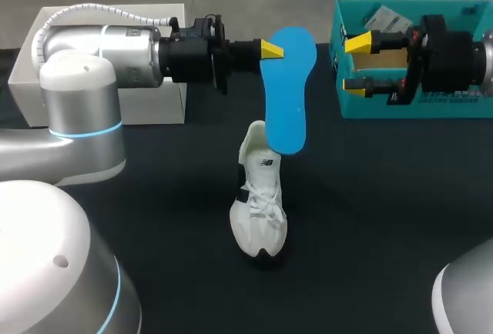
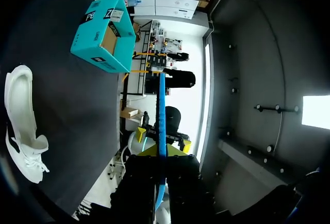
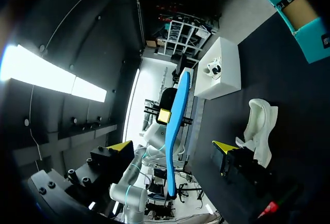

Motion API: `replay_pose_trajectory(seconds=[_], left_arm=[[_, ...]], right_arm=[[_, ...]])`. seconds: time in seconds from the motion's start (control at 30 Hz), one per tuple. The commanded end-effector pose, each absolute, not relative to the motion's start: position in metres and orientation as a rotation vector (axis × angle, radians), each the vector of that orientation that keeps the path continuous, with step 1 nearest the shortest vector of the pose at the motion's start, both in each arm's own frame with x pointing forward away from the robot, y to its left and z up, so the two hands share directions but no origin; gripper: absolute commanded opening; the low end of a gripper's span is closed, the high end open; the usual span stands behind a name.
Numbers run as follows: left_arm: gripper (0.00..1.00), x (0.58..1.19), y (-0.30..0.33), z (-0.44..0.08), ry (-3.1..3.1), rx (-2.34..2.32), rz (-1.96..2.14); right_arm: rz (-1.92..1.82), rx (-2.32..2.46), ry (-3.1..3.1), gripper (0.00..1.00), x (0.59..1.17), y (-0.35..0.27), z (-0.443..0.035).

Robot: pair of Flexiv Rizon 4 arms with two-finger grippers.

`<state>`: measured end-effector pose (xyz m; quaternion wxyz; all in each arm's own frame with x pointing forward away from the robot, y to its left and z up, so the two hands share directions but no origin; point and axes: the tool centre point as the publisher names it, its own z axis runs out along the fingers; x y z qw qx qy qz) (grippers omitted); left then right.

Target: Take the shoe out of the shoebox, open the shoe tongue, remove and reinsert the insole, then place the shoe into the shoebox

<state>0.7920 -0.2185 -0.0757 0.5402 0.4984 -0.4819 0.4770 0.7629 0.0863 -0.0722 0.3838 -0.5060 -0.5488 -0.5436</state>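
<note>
Left side: our left arm comes in over a white box point(image 1: 100, 65) at the tabletop's point(image 1: 154, 211) far edge. Left gripper point(image 1: 271, 51) is clamped on the upper end of the blue insole point(image 1: 286, 95), which hangs in the air, long axis pointing down. In the left wrist view it runs edge-on between the fingers.

Centre: white shoe point(image 1: 258, 195) sits on the tabletop, toe toward us. The insole's lower end overlaps the heel opening. We cannot tell whether it touches.

Right: right gripper point(image 1: 356, 63) hovers with fingers apart, holding nothing, in front of the teal shoebox point(image 1: 462, 99).

Our reading: insole is out and reinsertion is in hand. The next move likely calls for feeding the lower end into the opening, with the right gripper steadying the shoe.
</note>
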Motion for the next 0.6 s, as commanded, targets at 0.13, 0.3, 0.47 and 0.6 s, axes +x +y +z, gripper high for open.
replay_pose_trajectory(seconds=[0.13,0.3,0.47,0.6], left_arm=[[0.00,0.7923,-0.2195,-0.0717,-1.150,1.174,1.136],[0.00,0.7933,-0.2219,-0.0734,-1.194,1.127,1.204],[0.00,0.7959,-0.2217,-0.0730,-1.364,0.979,1.512],[0.00,0.7971,-0.2211,-0.0692,-1.526,0.853,1.680]], right_arm=[[-1.406,-1.308,-1.371,1.00,0.7695,0.0868,-0.0772],[-1.406,-1.308,-1.371,1.00,0.7695,0.0868,-0.0772],[-1.406,-1.308,-1.371,1.00,0.7695,0.0868,-0.0772],[-1.406,-1.308,-1.371,1.00,0.7695,0.0868,-0.0772]])
